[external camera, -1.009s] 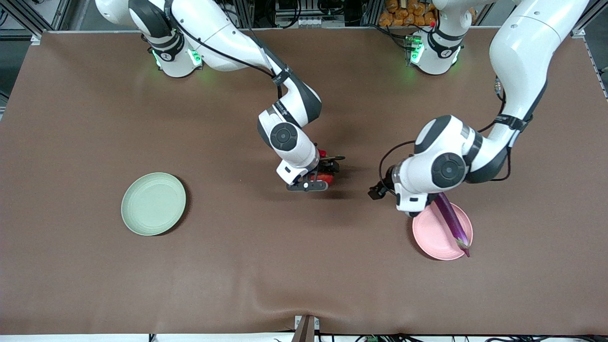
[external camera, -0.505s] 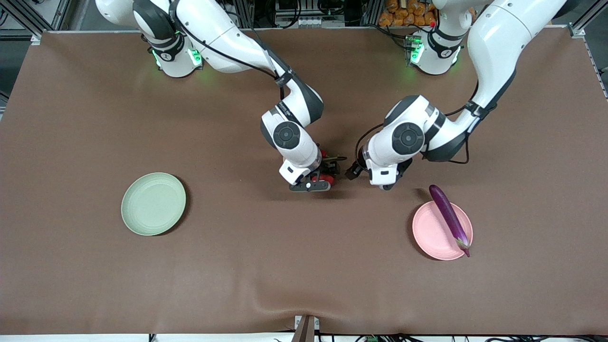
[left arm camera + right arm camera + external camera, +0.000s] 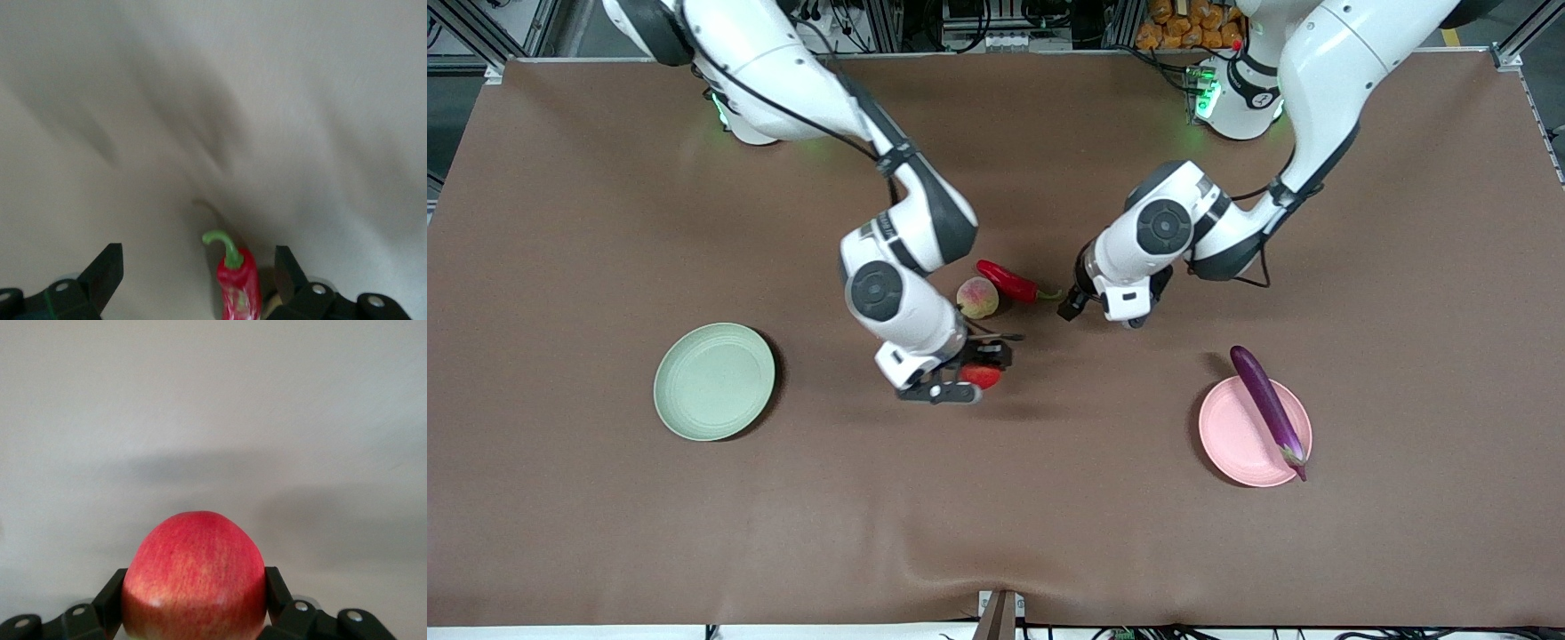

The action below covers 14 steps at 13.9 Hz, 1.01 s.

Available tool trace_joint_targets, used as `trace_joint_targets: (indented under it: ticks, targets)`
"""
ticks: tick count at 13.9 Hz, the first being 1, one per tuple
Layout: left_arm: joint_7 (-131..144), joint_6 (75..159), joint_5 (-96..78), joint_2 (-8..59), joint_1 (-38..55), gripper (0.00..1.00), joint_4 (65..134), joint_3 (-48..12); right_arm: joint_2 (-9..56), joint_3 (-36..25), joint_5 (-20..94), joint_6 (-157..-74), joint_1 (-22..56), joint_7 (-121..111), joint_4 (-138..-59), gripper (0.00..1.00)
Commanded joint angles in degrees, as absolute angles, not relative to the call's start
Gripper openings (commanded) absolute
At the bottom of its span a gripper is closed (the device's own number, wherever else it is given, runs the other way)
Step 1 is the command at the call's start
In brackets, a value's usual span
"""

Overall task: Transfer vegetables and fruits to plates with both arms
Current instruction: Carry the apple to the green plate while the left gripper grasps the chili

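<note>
My right gripper (image 3: 974, 378) is shut on the round red apple (image 3: 982, 375), held over the table's middle; the right wrist view shows the apple (image 3: 195, 577) filling the gap between the fingers (image 3: 273, 587). The yellowish-pink peach (image 3: 977, 298) and the red pepper (image 3: 1007, 281) lie side by side on the table. My left gripper (image 3: 1065, 307) is open at the pepper's stem end; in the left wrist view the pepper (image 3: 238, 287) lies between the open fingers (image 3: 107, 267), close to one of them. The purple eggplant (image 3: 1267, 411) lies across the pink plate (image 3: 1232, 436). The green plate (image 3: 714, 382) holds nothing.
The brown table cloth runs wide around both plates. The green plate sits toward the right arm's end, the pink plate toward the left arm's end. Both arm bases stand at the table edge farthest from the front camera.
My right gripper lifted the apple and carried it toward the green plate, uncovering the peach and pepper. My left gripper left the eggplant on the pink plate and moved to the pepper.
</note>
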<state>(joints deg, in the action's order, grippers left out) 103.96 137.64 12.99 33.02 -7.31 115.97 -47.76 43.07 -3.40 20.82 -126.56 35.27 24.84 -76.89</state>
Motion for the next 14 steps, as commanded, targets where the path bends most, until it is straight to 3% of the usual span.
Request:
trace_joint_targets:
  ticks: [1, 2, 3, 4, 9, 12, 13, 14]
  targets:
    - [112.0, 140.5, 17.8, 32.3, -4.4, 1.0, 117.6, -47.0, 38.8, -2.3, 20.0, -120.4, 28.9, 17.1, -78.3, 0.69]
    - [115.2, 141.8, 20.2, 33.4, -4.2, 0.98, 117.5, -46.8, 37.4, -2.3, 20.0, -118.0, 26.3, 15.1, -78.4, 0.69]
    - [118.4, 143.0, 22.5, 34.5, -4.0, 0.88, 117.5, -46.8, 36.5, -2.3, 20.0, -115.3, 23.5, 13.0, -78.7, 0.69]
    - [121.3, 143.4, 24.9, 35.5, -3.5, 0.85, 117.4, -46.7, 35.6, -2.3, 20.0, -112.5, 20.6, 9.6, -78.9, 0.69]
    - [134.2, 146.4, 32.3, 38.3, 6.0, 0.85, 114.4, -38.3, 29.0, -2.5, 19.8, -109.1, 9.4, -8.1, -92.6, 0.68]
    - [135.6, 146.5, 32.3, 39.5, 9.1, 0.85, 112.8, -36.1, 29.0, -2.5, 16.0, -109.2, 3.4, -14.6, -97.2, 0.68]
    - [135.6, 146.5, 32.3, 39.7, 9.1, 0.81, 112.7, -36.1, 29.7, -2.4, 14.3, -109.2, 1.6, -16.3, -97.1, 0.68]
    - [135.6, 146.5, 32.4, 39.9, 9.1, 0.7, 112.7, -36.1, 30.3, -2.4, 12.8, -109.4, -0.1, -18.4, -96.9, 0.68]
